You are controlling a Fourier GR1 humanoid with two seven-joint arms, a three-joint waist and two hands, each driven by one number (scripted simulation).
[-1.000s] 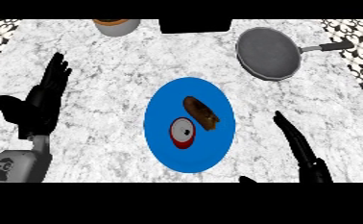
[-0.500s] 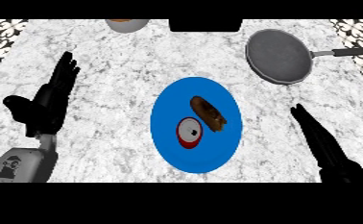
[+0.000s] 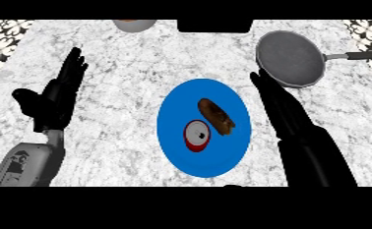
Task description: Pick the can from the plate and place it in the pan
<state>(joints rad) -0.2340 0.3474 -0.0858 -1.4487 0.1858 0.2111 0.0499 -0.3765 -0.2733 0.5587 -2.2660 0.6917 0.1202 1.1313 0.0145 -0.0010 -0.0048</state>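
"Where's the can (image 3: 195, 135)?"

"Upright on the blue plate (image 3: 207, 161), close against a brown piece of food (image 3: 216, 116). The right hand (image 3: 285, 112) hovers just beside the plate's rim, fingers straight, holding nothing. The left hand (image 3: 54, 100) rests open at the left."

"Any trouble ahead?"

"Coming in from that side, the fingers might catch the food first and tip the can. The pan (image 3: 289, 58) is near, at least."

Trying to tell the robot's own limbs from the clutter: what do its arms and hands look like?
Both hands are matte black with long, slender fingers and a thumb. The left hand joins a rounded, light grey left forearm with small dark markings on its shell. The right hand runs on into black all the way to the view's lower edge; no grey shows there. No cables are visible.
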